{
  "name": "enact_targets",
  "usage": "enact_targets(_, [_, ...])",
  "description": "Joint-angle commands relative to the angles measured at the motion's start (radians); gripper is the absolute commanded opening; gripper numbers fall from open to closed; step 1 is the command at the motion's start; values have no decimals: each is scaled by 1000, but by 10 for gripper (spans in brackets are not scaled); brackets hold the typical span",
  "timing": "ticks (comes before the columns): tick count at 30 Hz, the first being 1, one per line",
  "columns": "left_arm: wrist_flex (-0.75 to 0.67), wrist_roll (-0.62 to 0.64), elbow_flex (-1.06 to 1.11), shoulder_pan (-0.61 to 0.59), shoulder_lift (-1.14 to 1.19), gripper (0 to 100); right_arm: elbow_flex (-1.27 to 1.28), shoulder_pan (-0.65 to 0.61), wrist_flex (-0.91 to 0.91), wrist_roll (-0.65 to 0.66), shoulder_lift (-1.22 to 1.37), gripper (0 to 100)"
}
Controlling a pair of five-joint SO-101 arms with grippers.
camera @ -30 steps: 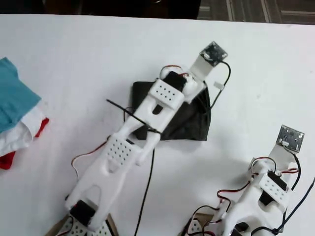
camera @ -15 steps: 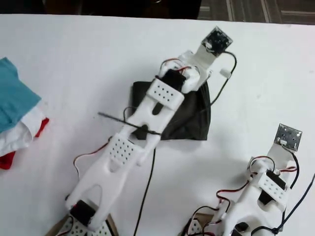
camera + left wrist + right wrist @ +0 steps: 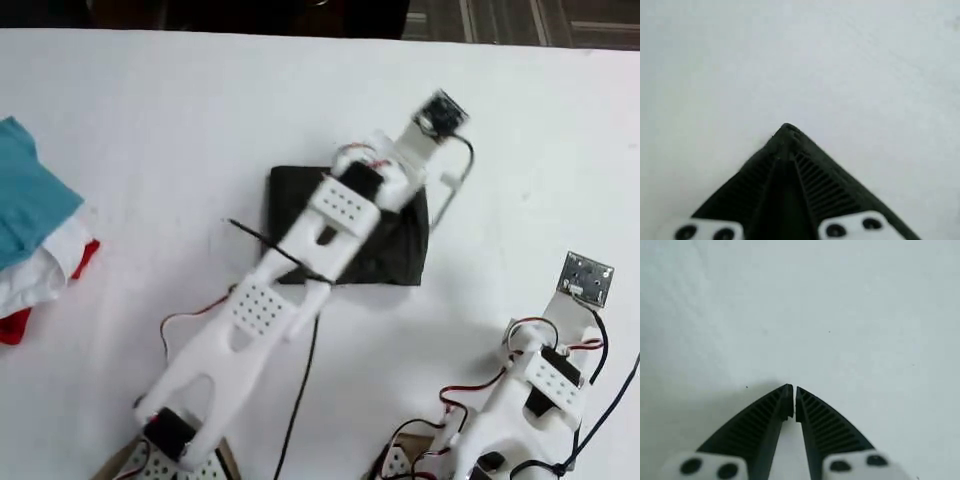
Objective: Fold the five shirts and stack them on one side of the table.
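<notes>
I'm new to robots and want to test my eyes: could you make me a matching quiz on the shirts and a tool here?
1 black shirt
2 teal shirt
3 red shirt
4 right tool

A bottom of the pile
B shut above bare table
C under the outstretched arm
D top of the pile

Pairs: 1-C, 2-D, 3-A, 4-B

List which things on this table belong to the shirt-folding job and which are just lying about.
Job:
black shirt, folded, partly under an arm
pile of teal, white and red shirts at the left edge of the table

Lying about:
black cable near the arm bases
</notes>
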Motion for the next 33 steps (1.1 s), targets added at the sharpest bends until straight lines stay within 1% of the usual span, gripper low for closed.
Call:
enact_targets(1, [-25,3,-16,54,-23,27,-5,-5,-15,0,-24,18])
enact_targets(5, [-15,3,-88,41,-31,27,-5,-7,-15,0,-24,18])
enact_targets(9, [32,3,-166,-11,-38,27,-5,-7,-15,0,-24,18])
enact_targets(12, [135,3,-275,-48,-43,27,-5,-7,-15,0,-24,18])
enact_targets(14, [206,3,-259,-68,-97,27,-5,-7,-15,0,-24,18])
enact_targets(18, [381,3,-259,-149,-189,27,-5,-7,-13,0,-25,18])
enact_targets(20, [417,3,-254,-203,-196,27,-8,-4,13,-2,-33,18])
enact_targets(22, [430,3,-252,-261,-178,27,-57,-18,107,-9,-33,18])
enact_targets(24, [422,3,-257,-313,-135,27,-153,-96,232,-43,-33,18])
enact_targets(27, [399,3,-259,-365,-60,27,-339,-249,377,-109,-24,18])
enact_targets(30, [365,3,-260,-396,9,27,-496,-429,443,-161,-22,18])
enact_targets(33, [316,8,-260,-402,58,27,-551,-619,441,-189,-22,18])
